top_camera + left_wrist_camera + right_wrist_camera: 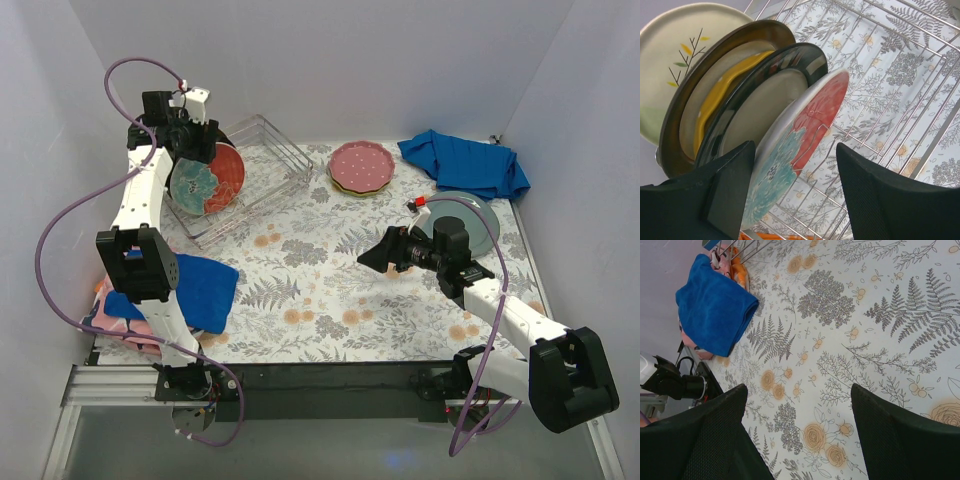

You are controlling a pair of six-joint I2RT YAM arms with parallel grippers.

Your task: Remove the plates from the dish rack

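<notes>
left wrist view alone shows five glossy plates (765, 110) leaning in the wire dish rack (935, 129), left gripper (795, 195) spread astride the floral plate (812, 125); right gripper (800, 440) spread above leaf-printed tablecloth (865, 315).

Fern-print table (330, 270) with dish rack (285, 150), pink-topped plate stack (362, 167), grey-teal plate (482, 218), crumpled blue cloth (465, 162), folded blue cloth (205, 290)

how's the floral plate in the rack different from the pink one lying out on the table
The floral plate stands on edge in the dish rack; the pink plate lies flat outside it. The floral plate is teal and red, smooth-rimmed; the pink plate is dotted and scalloped. Both are round.
</notes>
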